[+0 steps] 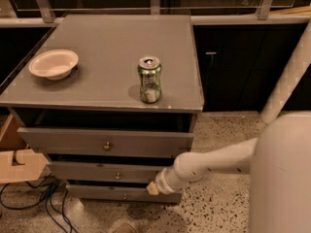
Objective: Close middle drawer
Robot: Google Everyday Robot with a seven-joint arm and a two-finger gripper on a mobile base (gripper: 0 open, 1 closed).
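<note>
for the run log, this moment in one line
middle drawer: partly open | gripper: at its front, right of knob | top: can, bowl

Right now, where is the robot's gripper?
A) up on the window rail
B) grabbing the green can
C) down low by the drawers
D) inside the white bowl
C: the gripper is low at the right end of the middle drawer front, well below the can and the bowl on the cabinet top.

middle drawer (87, 171): grey flat front, small round centre knob, slightly pulled out; gripper (152, 188) at its right end.
</note>
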